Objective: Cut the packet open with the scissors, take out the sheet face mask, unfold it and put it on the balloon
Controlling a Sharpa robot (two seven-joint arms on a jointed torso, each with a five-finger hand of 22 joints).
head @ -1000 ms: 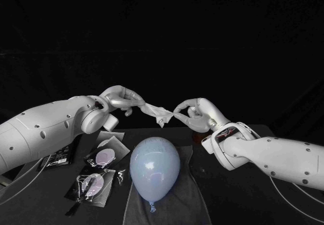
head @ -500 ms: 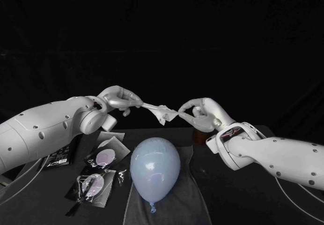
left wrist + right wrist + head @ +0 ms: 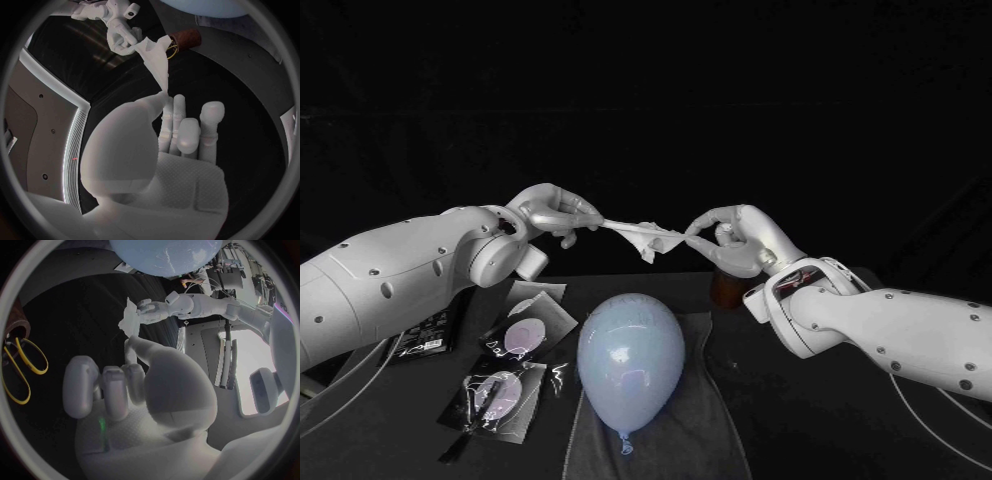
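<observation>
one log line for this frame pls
phase: unfold | left hand: pinches white sheet face mask | right hand: pinches other end | mask: stretched between hands, not yet unfolded | pale blue balloon: lying bare

Between my matt silver fingers (image 3: 577, 213) the sheet mask (image 3: 643, 238) is thin, limp cloth; below them the balloon (image 3: 632, 355) looks smooth, glossy.

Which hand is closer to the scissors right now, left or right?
Right. The right hand is raised close by the scissors in their brown holder, pinching one end of the mask. The left hand holds the other end, farther off.
</observation>
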